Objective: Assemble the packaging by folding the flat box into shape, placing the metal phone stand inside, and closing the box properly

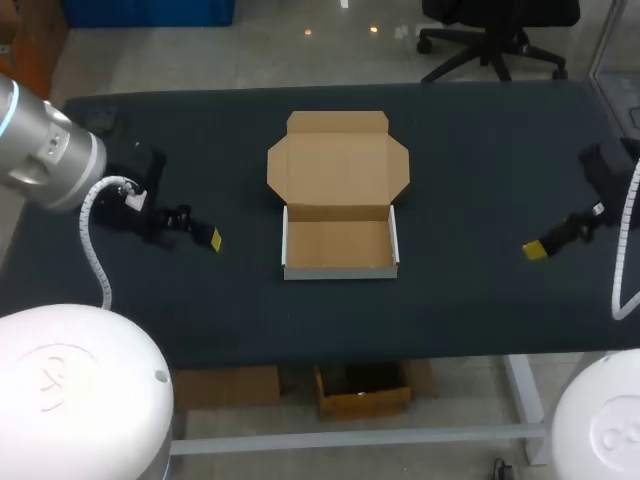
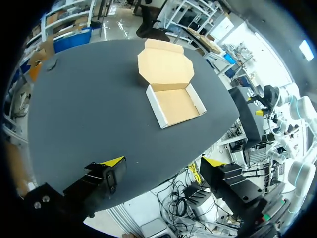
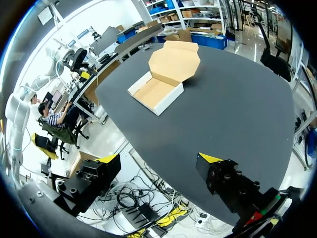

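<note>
A cardboard box (image 1: 340, 242) stands folded into a shallow tray at the table's middle, white outside, brown inside, its lid (image 1: 338, 165) lying flat open behind it. The tray looks empty; no metal phone stand shows in any view. My left gripper (image 1: 205, 238) hovers open left of the box, well apart from it. My right gripper (image 1: 537, 249) stands open far to the box's right. In the left wrist view the box (image 2: 176, 105) lies well ahead of the open left gripper (image 2: 161, 161). In the right wrist view the box (image 3: 157, 93) is far ahead of the open right gripper (image 3: 161, 158).
The dark table (image 1: 480, 300) spreads wide around the box. Its front edge runs close below the box and both grippers.
</note>
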{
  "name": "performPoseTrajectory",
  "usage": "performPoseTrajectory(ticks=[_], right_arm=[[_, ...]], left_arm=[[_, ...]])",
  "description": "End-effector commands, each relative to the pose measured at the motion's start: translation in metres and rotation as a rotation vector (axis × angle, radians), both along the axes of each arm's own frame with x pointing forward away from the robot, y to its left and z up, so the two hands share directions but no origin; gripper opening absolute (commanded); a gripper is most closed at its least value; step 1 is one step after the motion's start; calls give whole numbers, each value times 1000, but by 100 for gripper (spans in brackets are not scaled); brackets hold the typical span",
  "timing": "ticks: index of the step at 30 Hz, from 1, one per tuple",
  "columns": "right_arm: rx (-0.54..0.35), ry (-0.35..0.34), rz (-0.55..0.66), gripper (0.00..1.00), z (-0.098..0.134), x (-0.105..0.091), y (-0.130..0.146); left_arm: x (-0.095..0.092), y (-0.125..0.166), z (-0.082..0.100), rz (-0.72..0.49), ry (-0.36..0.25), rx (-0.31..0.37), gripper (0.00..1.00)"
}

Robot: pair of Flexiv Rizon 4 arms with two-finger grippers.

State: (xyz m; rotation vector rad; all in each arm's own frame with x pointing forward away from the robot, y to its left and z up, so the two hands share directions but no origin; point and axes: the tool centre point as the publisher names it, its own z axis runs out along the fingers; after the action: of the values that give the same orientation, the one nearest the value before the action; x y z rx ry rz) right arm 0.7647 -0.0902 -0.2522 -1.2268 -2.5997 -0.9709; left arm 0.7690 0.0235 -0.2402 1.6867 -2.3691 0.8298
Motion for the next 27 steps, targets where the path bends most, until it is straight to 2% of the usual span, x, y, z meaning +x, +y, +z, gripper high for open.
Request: performPoseTrajectory(ticks=[1, 4, 6, 11, 17, 22, 27], right_arm=[[13, 41, -23, 100, 11, -7, -8], [7, 54, -43, 100, 14, -8, -12], [10, 47, -63, 100, 16, -10, -14], [26, 62, -109, 100, 19, -12, -19], [32, 40, -147, 100, 21, -11, -20], [52, 29, -179, 100, 20, -6, -23], [49, 37, -197, 100, 18, 0, -23]], left_arm=[[-1, -5, 10, 12, 49, 42, 100], [-1, -7, 12, 28, 67, 63, 100], [-3, -7, 15, 43, 53, 74, 100], [-6, -9, 18, 70, 61, 76, 100], [-12, -12, 23, 77, -22, 87, 100], [-13, -13, 24, 114, -54, 106, 100], [-12, -12, 23, 135, -56, 106, 100]])
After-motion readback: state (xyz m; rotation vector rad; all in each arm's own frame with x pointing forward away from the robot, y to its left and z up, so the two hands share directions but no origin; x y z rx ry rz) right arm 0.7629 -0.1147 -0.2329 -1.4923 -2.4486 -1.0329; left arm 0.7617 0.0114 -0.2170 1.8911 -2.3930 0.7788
